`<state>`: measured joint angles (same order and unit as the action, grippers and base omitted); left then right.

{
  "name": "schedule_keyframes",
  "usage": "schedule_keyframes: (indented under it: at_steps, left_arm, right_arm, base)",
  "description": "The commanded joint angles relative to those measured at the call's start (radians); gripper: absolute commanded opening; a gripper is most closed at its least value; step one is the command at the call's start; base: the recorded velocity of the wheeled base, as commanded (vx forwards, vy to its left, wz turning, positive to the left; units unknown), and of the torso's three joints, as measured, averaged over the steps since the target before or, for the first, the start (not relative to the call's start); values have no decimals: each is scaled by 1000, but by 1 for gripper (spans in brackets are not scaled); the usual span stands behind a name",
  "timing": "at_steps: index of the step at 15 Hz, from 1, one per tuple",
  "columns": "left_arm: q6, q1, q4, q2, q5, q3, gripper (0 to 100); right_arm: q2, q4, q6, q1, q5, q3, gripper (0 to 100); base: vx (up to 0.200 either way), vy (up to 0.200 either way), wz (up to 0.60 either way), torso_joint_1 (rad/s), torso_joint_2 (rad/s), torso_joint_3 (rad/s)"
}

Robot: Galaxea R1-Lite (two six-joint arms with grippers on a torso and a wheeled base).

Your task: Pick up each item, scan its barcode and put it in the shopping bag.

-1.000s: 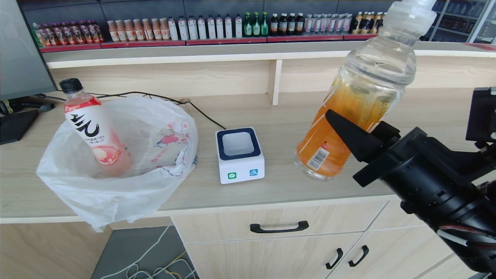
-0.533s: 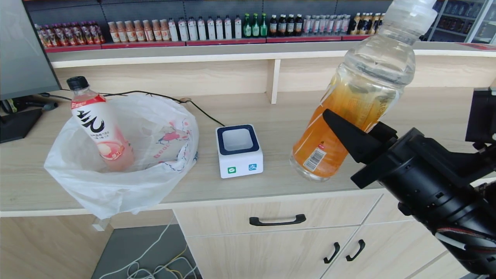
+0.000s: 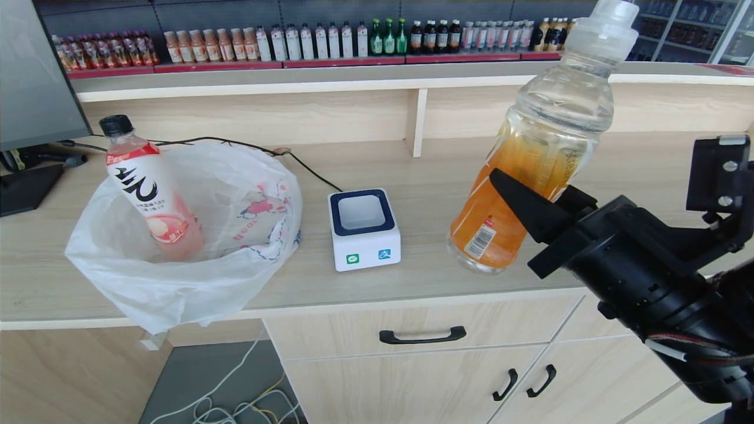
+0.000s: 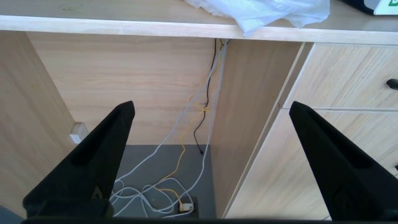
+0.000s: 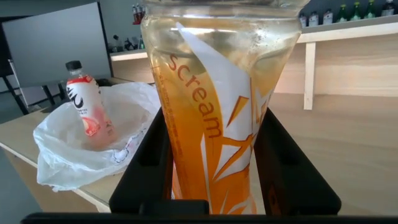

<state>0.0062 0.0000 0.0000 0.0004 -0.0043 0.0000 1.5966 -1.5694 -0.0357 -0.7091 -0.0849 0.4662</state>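
Observation:
My right gripper (image 3: 539,203) is shut on an orange drink bottle (image 3: 539,153), held tilted above the counter to the right of the scanner, its barcode label facing down and left. The same bottle (image 5: 211,118) stands between the gripper's fingers (image 5: 146,162) in the right wrist view. A white scanner box (image 3: 363,229) sits mid-counter. To its left the white shopping bag (image 3: 235,235) lies open with a pink-label bottle (image 3: 150,188) leaning inside it; the bag (image 5: 81,155) and that bottle (image 5: 87,109) appear again in the right wrist view. My left gripper (image 4: 211,162) hangs open below the counter edge, facing cables on the floor.
A dark monitor (image 3: 35,70) with its stand is at the counter's far left, and a black cable (image 3: 247,144) runs behind the bag to the scanner. A raised wooden shelf (image 3: 353,88) backs the counter. Drawers with black handles (image 3: 421,337) lie below.
The held bottle has turned slightly more upright in view, its base about where it was. The head view itself shifted between the earliest frame and now. Bag and scanner stay put.

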Motion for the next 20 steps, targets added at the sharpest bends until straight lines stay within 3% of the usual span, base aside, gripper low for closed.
schedule_keyframes:
  at_steps: [1, 13, 20]
  left_arm:
    - [0, 0, 0, 0, 0, 0, 100]
    - [-2, 0, 0, 0, 0, 0, 100]
    - [0, 0, 0, 0, 0, 0, 100]
  right_arm:
    - [17, -1, -1, 4, 1, 9, 0]
    - [16, -1, 5, 33, 1, 12, 0]
    - [37, -1, 59, 60, 8, 57, 0]
  base:
    - [0, 200, 0, 2, 2, 2]
    - [0, 200, 0, 4, 2, 2]
    - [0, 0, 0, 0, 0, 0]
